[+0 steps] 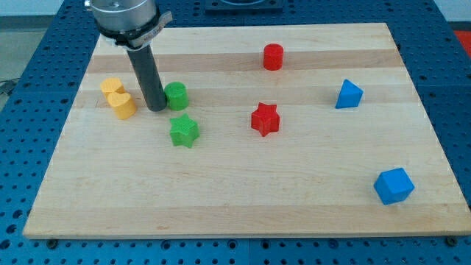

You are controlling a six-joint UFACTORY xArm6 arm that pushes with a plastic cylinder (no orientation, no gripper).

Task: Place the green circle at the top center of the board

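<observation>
My tip (157, 108) touches the green circle (176, 96) on its left side, upper left of the desk (235, 199); no hand shows. Pushing stage; next, shove right and upward

A robotics lab bench: a wooden board (243, 199) (pale, planked) on a blue perforated table (44, 88).

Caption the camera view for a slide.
My tip sits just left of the green circle, poised to push it across the wooden board.
</observation>
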